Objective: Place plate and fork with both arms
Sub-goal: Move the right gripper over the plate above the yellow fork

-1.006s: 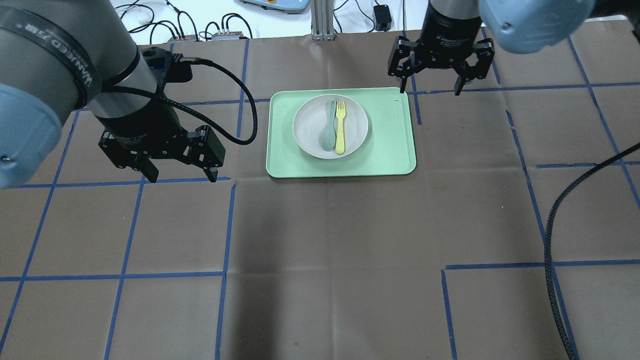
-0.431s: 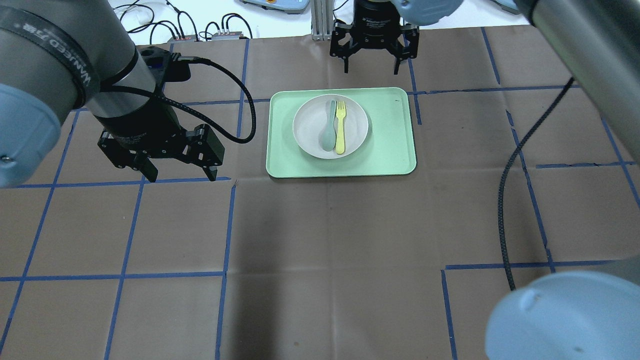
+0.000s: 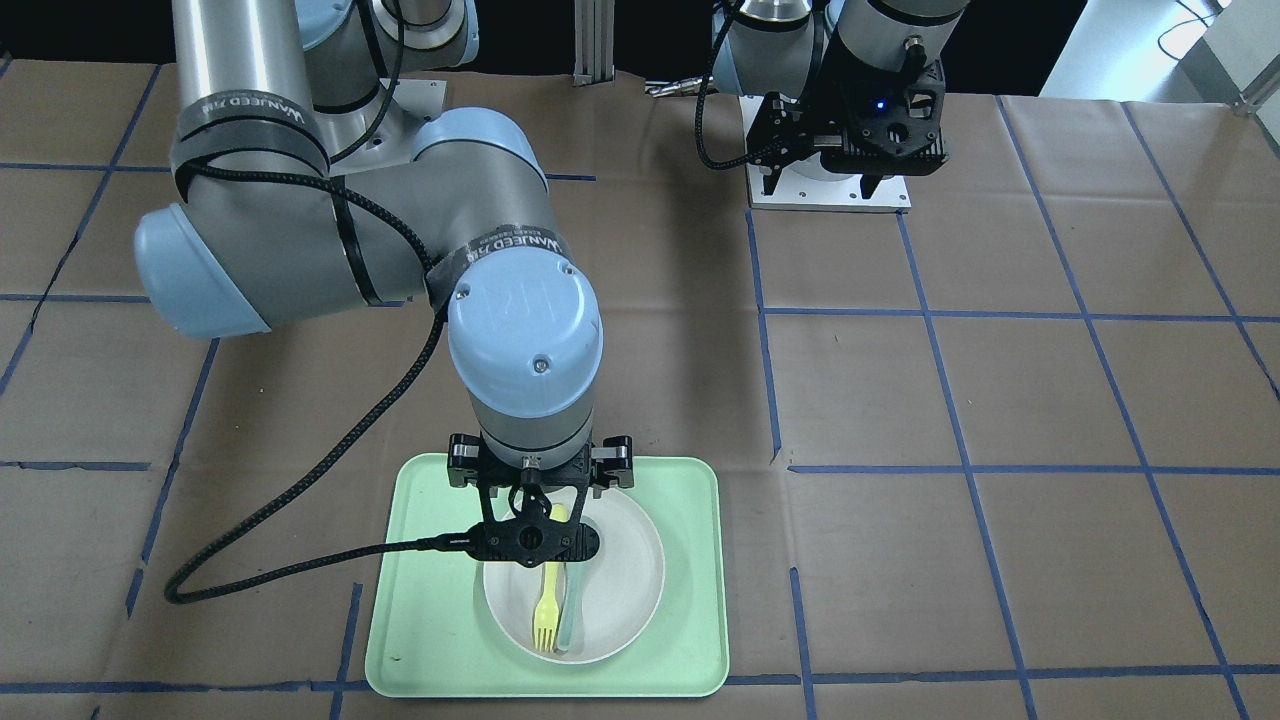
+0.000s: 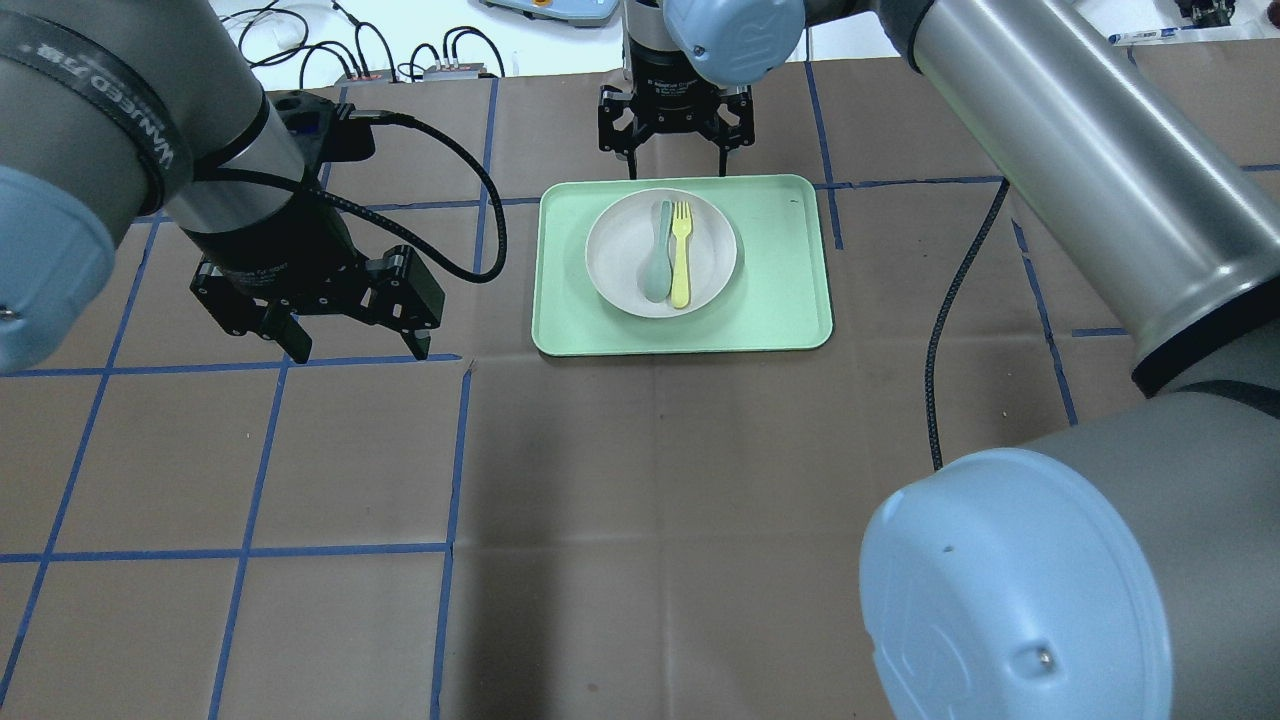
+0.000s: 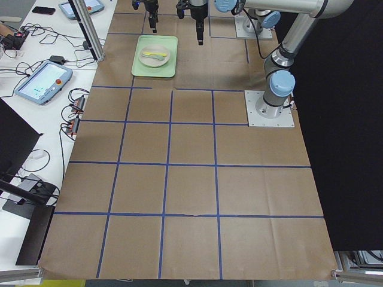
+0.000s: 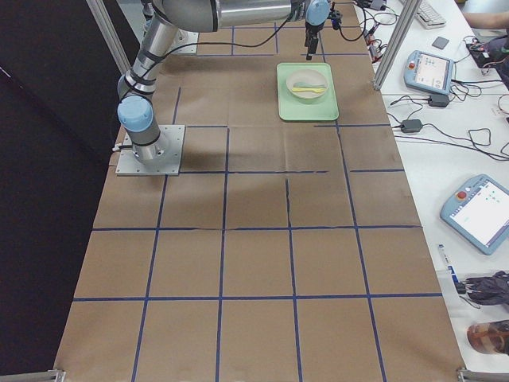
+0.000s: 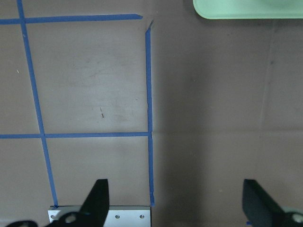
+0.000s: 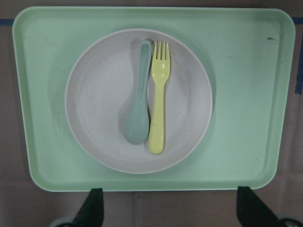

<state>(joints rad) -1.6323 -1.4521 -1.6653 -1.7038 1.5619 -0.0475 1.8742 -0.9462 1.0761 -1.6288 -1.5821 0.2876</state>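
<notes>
Fingers of our right gripper [image 4: 677, 168] stand spread wide and hold nothing as it hangs above the light-green tray [image 4: 785, 290], showing at the tray's 12 o'clock edge in the overhead view. From its wrist camera we see 2 black fingertips [image 8: 93, 208] at the bottom of the view, below the tray's rim. We find the off-white plate [image 4: 620, 255] resting inside the tray, toward its 9 o'clock half. The pale-yellow fork [image 4: 681, 255] lies flat on the plate, tines toward 12 o'clock in the overhead view. 1 grey-green spoon [image 4: 657, 262] lies just beside the fork on its 9 o'clock side, parallel to it. Our left gripper [image 4: 361, 352], likewise released and empty, hovers over the brown paper-covered table [image 4: 650, 500] at about 8 o'clock from the tray, well apart from it. Its wrist view shows blue tape lines [image 7: 149, 94] and part of a white bolted metal plate between the parted fingers, with a corner of the tray at 1 o'clock.
</notes>
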